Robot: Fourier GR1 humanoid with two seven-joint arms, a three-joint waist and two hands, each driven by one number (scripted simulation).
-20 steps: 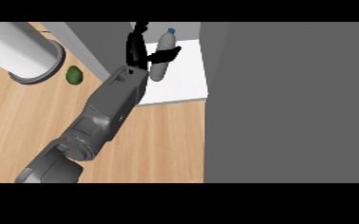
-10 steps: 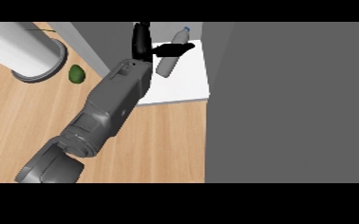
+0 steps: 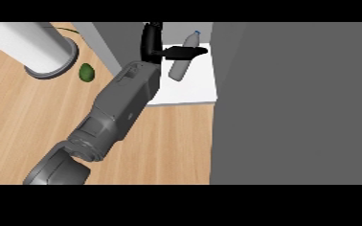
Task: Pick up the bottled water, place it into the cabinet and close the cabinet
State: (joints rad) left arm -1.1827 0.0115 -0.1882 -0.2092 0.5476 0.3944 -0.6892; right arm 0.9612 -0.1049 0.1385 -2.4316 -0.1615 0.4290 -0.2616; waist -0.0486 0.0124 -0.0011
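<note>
The bottled water, clear with a blue cap, leans to the right on the white floor of the cabinet. My left hand is just left of it, with its fingers pointing straight up into the cabinet. The thumb stretches out to the right across the bottle's upper part. The fingers do not curl round the bottle. My grey forearm runs in from the lower left. My right hand does not show.
The cabinet's grey door stands open and fills the right side. A large white cylinder and a small green fruit sit on the wooden counter at the left.
A second ago my left hand was already beside the bottle. Its fingers were already straight, and the bottle now leans on the cabinet floor, more tilted than before.
</note>
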